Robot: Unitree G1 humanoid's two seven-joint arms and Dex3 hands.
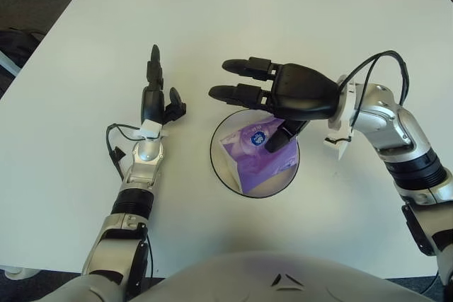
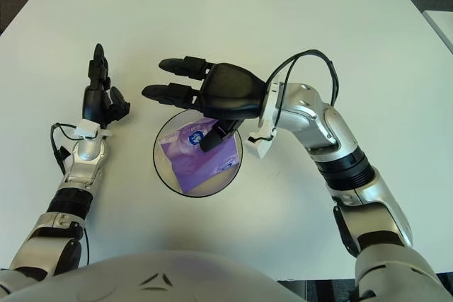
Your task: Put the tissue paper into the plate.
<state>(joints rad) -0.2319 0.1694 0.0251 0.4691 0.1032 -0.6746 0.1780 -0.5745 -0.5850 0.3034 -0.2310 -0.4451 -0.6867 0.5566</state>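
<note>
Since the purple tissue pack (image 1: 256, 155) lies inside the plate (image 1: 219, 175) under the right hand (image 1: 272, 97), whose fingers (image 1: 237, 92) are spread and empty, it should lift straight up; the left hand (image 1: 157, 104) shows left of the plate, fingers loose.

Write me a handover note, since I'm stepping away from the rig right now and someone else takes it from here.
Right hand: fingers spread, holding nothing, above the far rim of the plate.
Left hand: idle, open, to the left of the plate.
Tissue paper: purple pack lying inside the plate, released.
Done: the tissue paper is in the plate.
Left: probably only drawing the right hand clear of the plate; nothing else appears outstanding.
</note>
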